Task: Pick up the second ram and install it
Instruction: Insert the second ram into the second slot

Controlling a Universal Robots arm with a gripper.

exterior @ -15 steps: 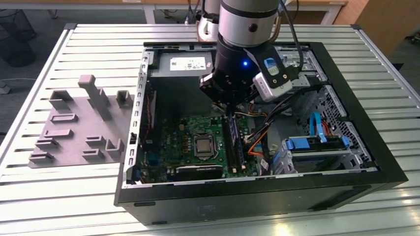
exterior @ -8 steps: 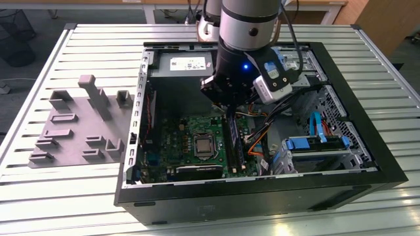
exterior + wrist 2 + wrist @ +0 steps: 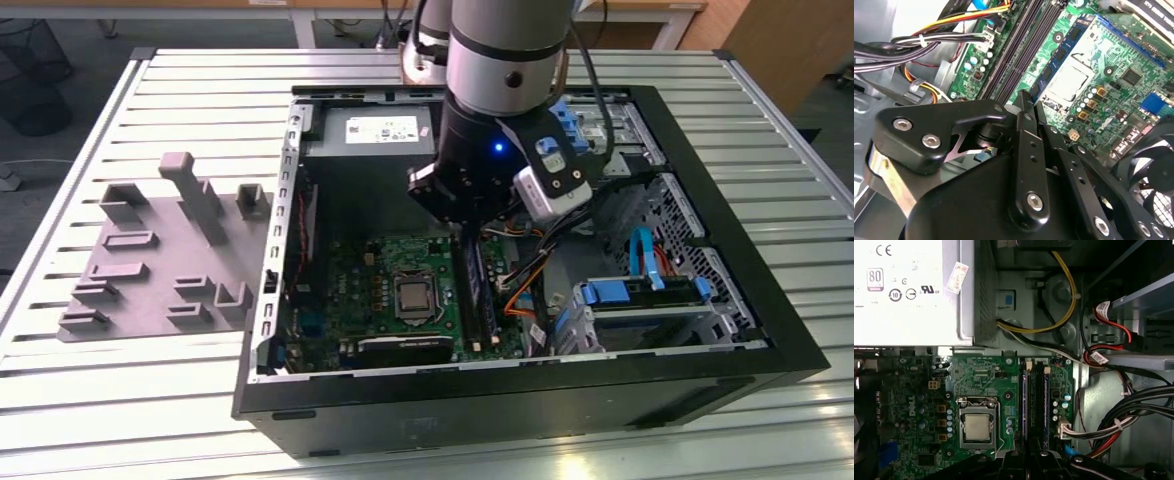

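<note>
Claw (image 3: 1025, 102) low over motherboard slots (image 3: 1016, 52) (inside the case (image 3: 534, 385)); second ram (image 3: 477, 295) upright beneath.

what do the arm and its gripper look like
The arm is a silver-grey cylinder ending in a black wrist with a small blue light. A white and grey module is mounted on its side, and a black cable runs alongside. The gripper is black linkage bars with silver screws.

Open computer case (image 3: 534, 400), grey fixture (image 3: 147, 270) (beside it)
</note>
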